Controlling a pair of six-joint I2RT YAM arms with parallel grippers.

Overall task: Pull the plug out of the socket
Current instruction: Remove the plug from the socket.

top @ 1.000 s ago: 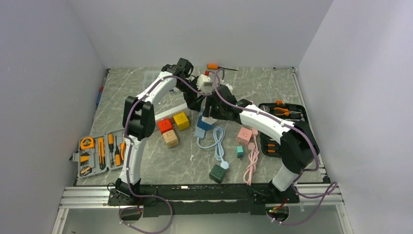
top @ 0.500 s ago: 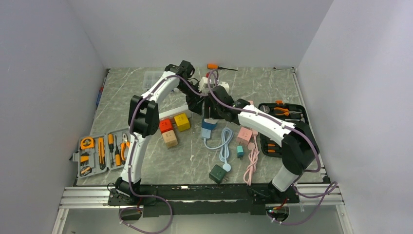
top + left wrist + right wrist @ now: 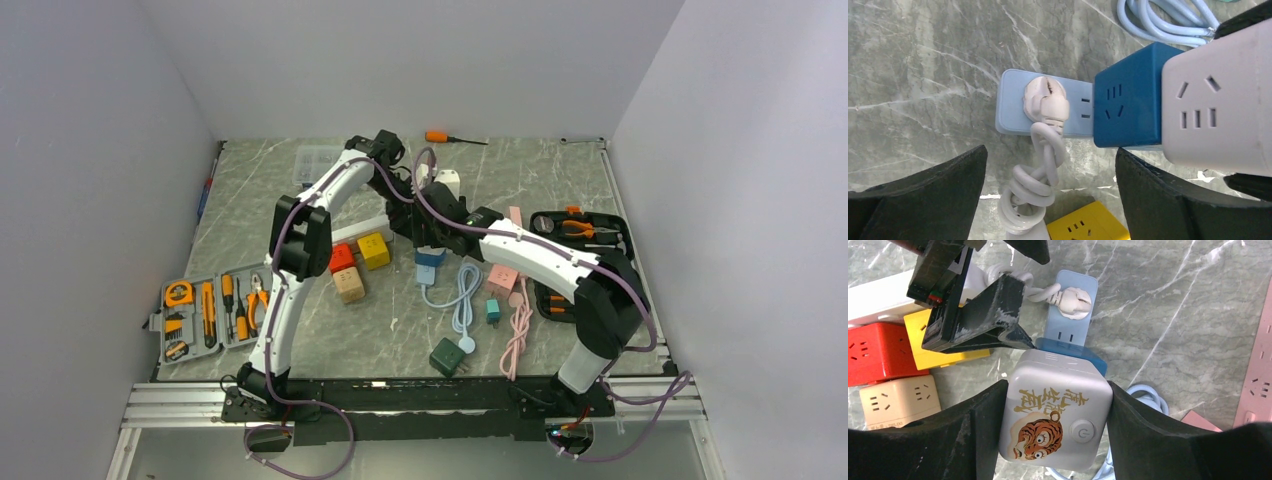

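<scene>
The white plug (image 3: pixel 1047 102) is seated in one end of the light blue socket strip (image 3: pixel 1010 102). Its cable (image 3: pixel 1040 185) coils off the strip's side toward a yellow cube socket (image 3: pixel 1088 226). The left hand (image 3: pixel 1050 150) hangs over the plug with its fingers spread wide, gripping nothing. At the strip's other end is a dark blue cube (image 3: pixel 1128 97). Against that cube, the right hand (image 3: pixel 1057 386) clasps the white tiger-printed cube (image 3: pixel 1053 430) on both sides, above the table (image 3: pixel 923 60).
</scene>
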